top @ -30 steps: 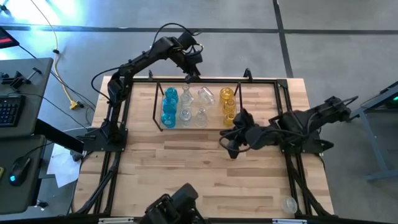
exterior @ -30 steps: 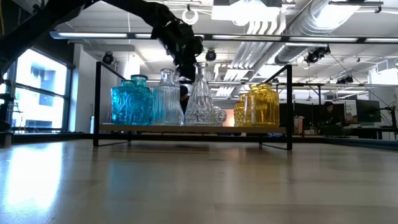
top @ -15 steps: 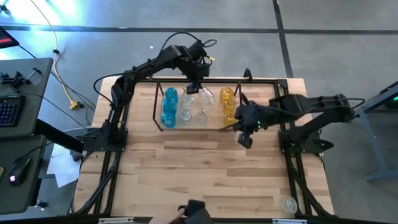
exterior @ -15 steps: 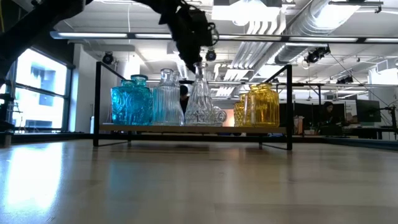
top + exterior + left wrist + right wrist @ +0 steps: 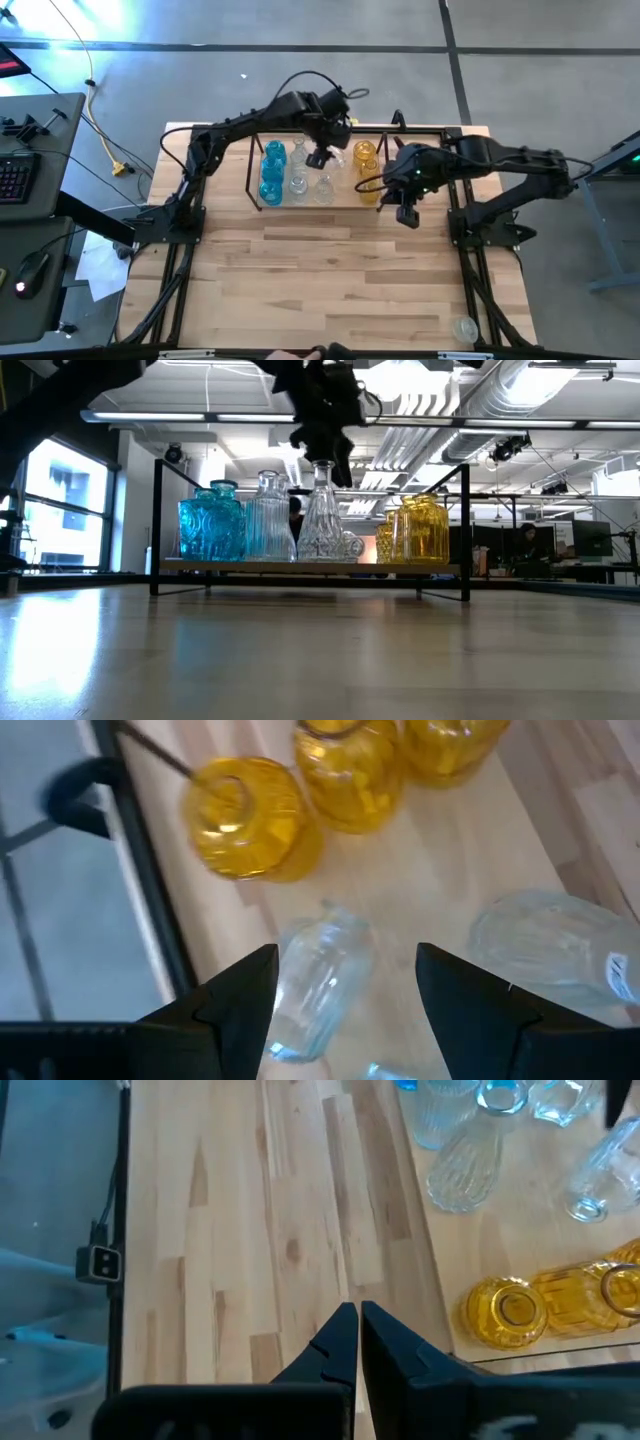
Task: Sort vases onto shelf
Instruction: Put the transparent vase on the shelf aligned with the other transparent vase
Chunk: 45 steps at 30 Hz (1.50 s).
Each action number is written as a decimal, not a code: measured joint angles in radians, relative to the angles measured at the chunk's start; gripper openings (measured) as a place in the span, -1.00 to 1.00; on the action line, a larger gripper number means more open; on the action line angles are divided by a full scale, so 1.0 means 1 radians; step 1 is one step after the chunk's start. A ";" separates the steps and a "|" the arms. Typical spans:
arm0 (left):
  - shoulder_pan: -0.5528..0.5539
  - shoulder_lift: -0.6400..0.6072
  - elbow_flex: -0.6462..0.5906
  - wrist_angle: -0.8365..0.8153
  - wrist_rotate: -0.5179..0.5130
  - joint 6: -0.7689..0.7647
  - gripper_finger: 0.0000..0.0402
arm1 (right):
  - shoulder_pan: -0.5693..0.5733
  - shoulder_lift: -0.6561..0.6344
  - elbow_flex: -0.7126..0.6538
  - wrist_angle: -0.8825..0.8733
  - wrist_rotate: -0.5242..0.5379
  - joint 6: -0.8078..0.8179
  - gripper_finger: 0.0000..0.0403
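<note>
**A:** Where's my left gripper [image 5: 319, 158] right now?

**B:** Over the shelf [image 5: 251, 170], above the clear group in the middle. In your left wrist view the jaws stand spread with nothing between them, and a clear bottle [image 5: 318, 982] lies tipped on its side on the shelf floor directly ahead of them.

**A:** That's the one I care about. Which way does it run?

**B:** Its long axis runs roughly along the line your wrist camera looks, slightly slanted, so the two fingers [image 5: 232, 1000] sit to either side of its body rather than at its ends. I'd judge that a fair line-up for closing across the width.

**A:** What's close to it?

**B:** Three yellow vases [image 5: 246, 820] beyond it, one of them near the shelf's black rod, and another clear vase [image 5: 552, 938] off to one side, just beside the far finger. I'd watch that one on the way down.

**A:** And the right gripper [image 5: 407, 214]?

**B:** Pressed closed, holding nothing, over bare table [image 5: 320, 280] just outside the shelf's yellow end. It's farther from the fallen bottle than the left, so the left is the arm for this.

**A:** The others?

**B:** Blue vases [image 5: 211, 520] at one end, clear ones mid-shelf, yellow at the other, all upright in the low view.
</note>
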 joint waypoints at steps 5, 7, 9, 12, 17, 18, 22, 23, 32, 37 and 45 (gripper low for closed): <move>-0.012 0.048 -0.001 -0.008 -0.021 0.018 0.13 | 0.005 -0.027 0.000 -0.012 -0.006 0.021 -1.00; -0.016 0.061 -0.001 -0.007 -0.022 0.020 0.13 | 0.009 -0.036 0.000 -0.014 -0.006 0.031 -1.00; -0.013 0.076 -0.001 -0.006 -0.031 0.033 0.13 | 0.009 -0.042 0.000 -0.014 -0.006 0.039 -1.00; -0.003 0.087 -0.001 0.002 -0.047 0.054 0.13 | 0.015 -0.050 0.000 -0.017 -0.006 0.054 -1.00; 0.020 0.100 -0.001 0.021 -0.060 0.052 0.13 | 0.029 -0.051 0.000 -0.017 -0.006 0.071 -1.00; 0.023 0.103 -0.001 0.025 -0.068 0.046 0.13 | 0.033 -0.051 0.000 -0.017 -0.006 0.071 -1.00; 0.041 0.104 -0.001 0.039 -0.074 0.024 0.13 | 0.042 -0.051 0.000 -0.017 -0.006 0.079 -1.00; 0.044 0.104 -0.001 0.045 -0.075 0.023 0.13 | 0.042 -0.051 0.000 -0.017 -0.006 0.082 -1.00; 0.072 0.104 -0.001 0.045 -0.048 -0.012 0.13 | 0.042 -0.051 0.000 -0.017 -0.006 0.098 -1.00; 0.078 0.104 -0.001 0.056 -0.032 -0.061 0.16 | 0.042 -0.051 0.000 -0.017 -0.006 0.100 -1.00; 0.066 0.118 -0.001 0.050 -0.022 -0.083 0.29 | 0.042 -0.051 0.000 -0.017 -0.010 0.101 -1.00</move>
